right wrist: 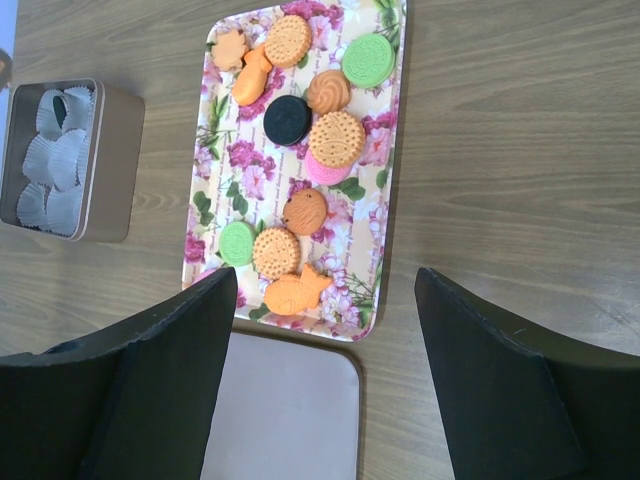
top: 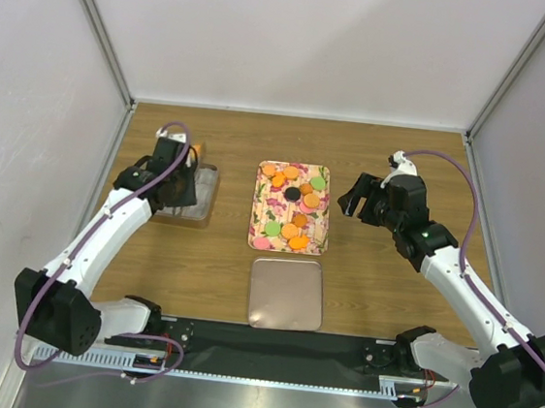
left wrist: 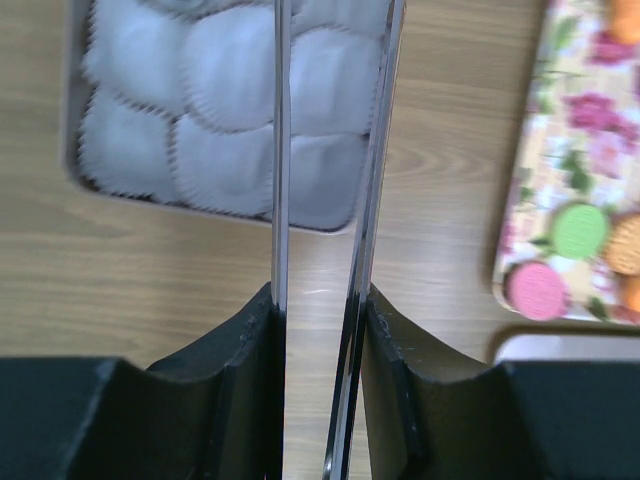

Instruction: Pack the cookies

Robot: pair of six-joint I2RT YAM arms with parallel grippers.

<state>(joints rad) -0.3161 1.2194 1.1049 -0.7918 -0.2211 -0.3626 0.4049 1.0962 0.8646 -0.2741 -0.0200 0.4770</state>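
Several cookies (top: 294, 232), mostly orange with some green, pink and one black (right wrist: 288, 119), lie on the floral tray (top: 255, 212). My left gripper (top: 194, 154) hovers over the square tin (top: 199, 214) lined with white paper cups (left wrist: 215, 165). Its long thin metal fingers (left wrist: 281, 150) stand a little apart and their tips run out of the left wrist view. In the top view an orange cookie (top: 200, 146) shows at those tips. My right gripper (right wrist: 325, 278) is wide open and empty, right of the tray (right wrist: 215, 200), also seen from above (top: 355, 205).
The plain metal lid (top: 287, 295) lies flat just in front of the tray, also in the right wrist view (right wrist: 290, 410). The tin (right wrist: 125, 150) stands left of the tray. Grey walls close in the table on three sides.
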